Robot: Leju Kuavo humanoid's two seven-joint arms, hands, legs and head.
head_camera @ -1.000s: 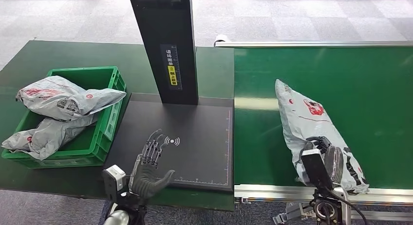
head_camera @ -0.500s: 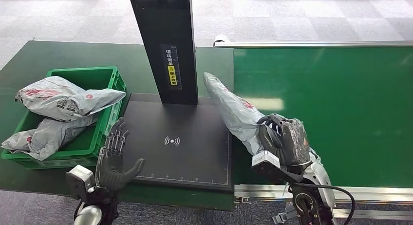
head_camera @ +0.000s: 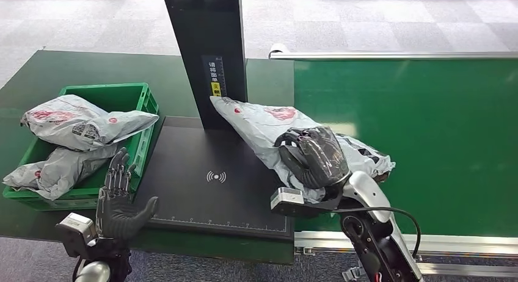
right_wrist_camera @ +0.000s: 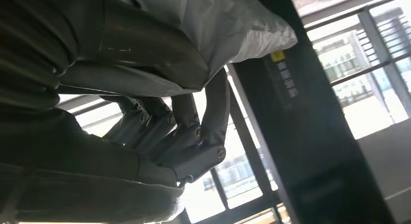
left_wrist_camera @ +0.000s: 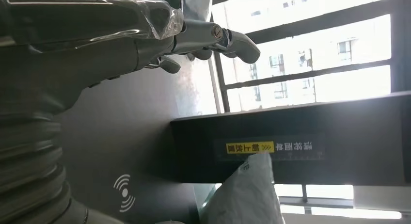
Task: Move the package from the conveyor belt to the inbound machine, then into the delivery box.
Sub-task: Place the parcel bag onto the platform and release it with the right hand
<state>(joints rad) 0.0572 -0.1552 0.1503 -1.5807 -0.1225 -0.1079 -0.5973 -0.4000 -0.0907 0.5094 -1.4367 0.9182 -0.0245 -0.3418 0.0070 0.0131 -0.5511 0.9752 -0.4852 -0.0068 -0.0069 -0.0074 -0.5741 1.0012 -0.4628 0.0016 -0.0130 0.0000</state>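
Grey package (head_camera: 276,127), gripped by the right robot hand (head_camera: 313,156) above the scanner plate (head_camera: 201,196), may strike the post (head_camera: 207,56); left robot hand (head_camera: 117,202) is open, holding nothing.

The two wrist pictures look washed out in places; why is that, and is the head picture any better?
Left wrist view: bright windows blow out behind the dark scanner post. Right wrist view: the same backlight, the right hand nearly a silhouette. Head view: evenly lit and sharp.
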